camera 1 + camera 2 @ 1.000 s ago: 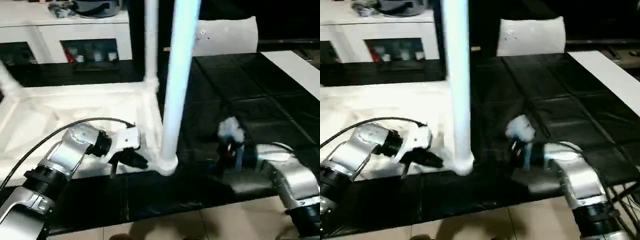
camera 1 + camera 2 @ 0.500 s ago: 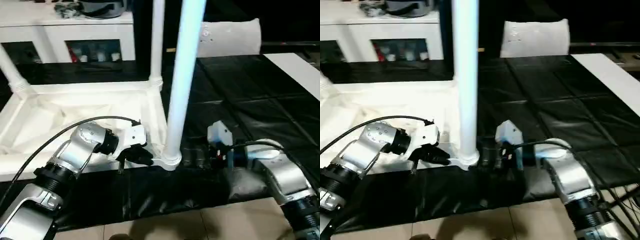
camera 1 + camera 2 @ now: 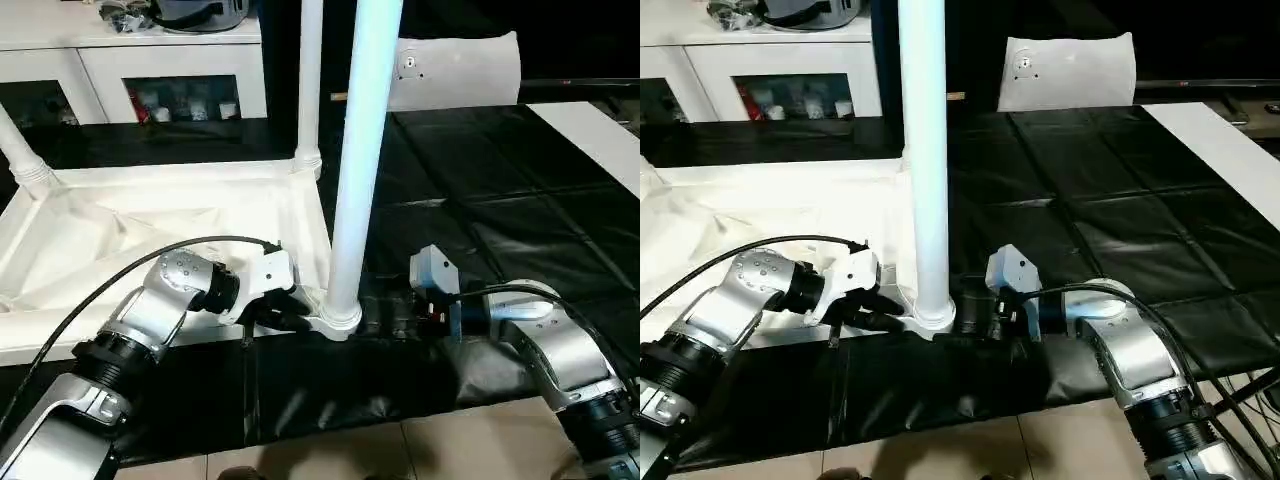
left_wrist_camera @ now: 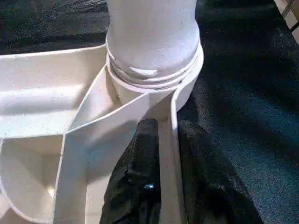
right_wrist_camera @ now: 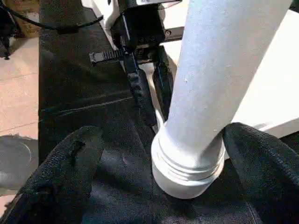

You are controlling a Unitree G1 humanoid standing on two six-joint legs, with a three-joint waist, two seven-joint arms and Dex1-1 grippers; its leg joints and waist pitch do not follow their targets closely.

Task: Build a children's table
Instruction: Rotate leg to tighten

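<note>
We record the left end effector (image 3: 290,312): its two black fingers (image 4: 140,186) are narrowly parted, one on each side of the thin rim wall of the children's table (image 3: 150,235), close against it just beside the near corner socket (image 4: 154,88); we cannot tell whether they press it. We record the right end effector (image 5: 159,163): fingers (image 5: 60,172) spread wide on either side of the near leg (image 3: 358,160) at its base, clear of it on both flanks, nothing held. The children's table lies upside down on a black mat (image 3: 500,200) on a table top, ribbed underside upward. The near leg stands upright in the near corner socket, between the two end effectors; a second leg (image 3: 308,70) stands in the far corner socket; a third leg (image 3: 20,150) leans at the left corner. Behind stands a white cabinet (image 3: 150,70) whose dark openings hold small items too unclear to name, with dark objects on its top. A white chair back (image 3: 455,68) stands at the mat's far edge.
</note>
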